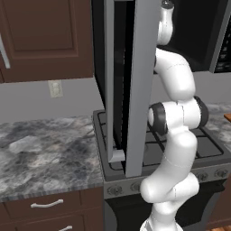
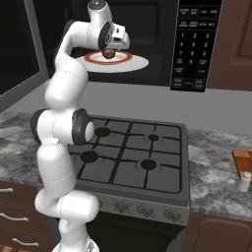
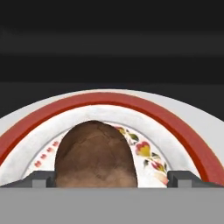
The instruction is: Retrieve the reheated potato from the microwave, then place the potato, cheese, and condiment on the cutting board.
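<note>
Dark microwave [image 2: 147,44] interior surrounds the gripper [image 3: 112,178], whose jaws stand spread wide, one fingertip on each side of the small dark brown rounded potato [image 3: 95,155], not yet pinching it. The potato sits on a white plate with a red ring [image 3: 183,131] on the turntable. Closing off-centre could roll the lump away or scrape the plate. An off-white shaker bottle [image 2: 243,181] waits beside the reddish-brown wooden cutting board [image 2: 242,162].

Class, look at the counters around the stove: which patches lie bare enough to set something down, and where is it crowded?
Bare: the marble counter left of the stove. Crowded: the right counter's far edge, where the condiment stands against the cutting board; and the plate, where the open tool brackets the potato.
</note>
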You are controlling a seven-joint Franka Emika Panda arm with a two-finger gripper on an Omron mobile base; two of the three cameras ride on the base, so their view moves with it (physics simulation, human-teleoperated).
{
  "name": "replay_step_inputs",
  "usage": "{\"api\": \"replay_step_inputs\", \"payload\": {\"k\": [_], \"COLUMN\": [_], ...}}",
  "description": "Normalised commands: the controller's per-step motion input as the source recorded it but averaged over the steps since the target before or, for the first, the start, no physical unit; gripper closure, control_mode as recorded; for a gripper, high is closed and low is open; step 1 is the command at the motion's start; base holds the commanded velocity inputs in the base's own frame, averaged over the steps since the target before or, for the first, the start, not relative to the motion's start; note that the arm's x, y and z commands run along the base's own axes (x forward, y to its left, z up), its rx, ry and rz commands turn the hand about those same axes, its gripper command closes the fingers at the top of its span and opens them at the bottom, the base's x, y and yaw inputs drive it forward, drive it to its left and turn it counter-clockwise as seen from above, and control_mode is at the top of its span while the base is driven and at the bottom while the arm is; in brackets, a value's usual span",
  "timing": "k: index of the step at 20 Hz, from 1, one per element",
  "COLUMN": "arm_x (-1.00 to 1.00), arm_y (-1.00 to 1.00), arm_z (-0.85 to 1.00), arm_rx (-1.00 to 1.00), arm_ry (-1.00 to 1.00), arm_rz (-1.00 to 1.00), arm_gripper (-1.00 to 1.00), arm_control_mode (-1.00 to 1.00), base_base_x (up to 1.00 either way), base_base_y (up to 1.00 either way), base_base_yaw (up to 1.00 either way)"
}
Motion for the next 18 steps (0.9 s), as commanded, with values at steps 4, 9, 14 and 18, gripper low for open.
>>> {"api": "replay_step_inputs", "payload": {"k": [4,9,14,18], "arm_x": [0.03,-0.01,0.06,0.23], "arm_y": [0.05,0.0,0.0,0.06], "arm_z": [-0.19,-0.18,-0.17,-0.23], "arm_rx": [0.0,0.0,0.0,0.0], "arm_ry": [0.06,0.08,0.06,0.05], "arm_rz": [0.0,0.0,0.0,0.0], "arm_gripper": [-1.0,-1.0,-1.0,1.0], "arm_control_mode": [-1.0,-1.0,-1.0,-1.0], "base_base_x": [0.0,0.0,0.0,0.0], "base_base_y": [0.0,0.0,0.0,0.0], "base_base_yaw": [0.0,0.0,0.0,0.0]}}
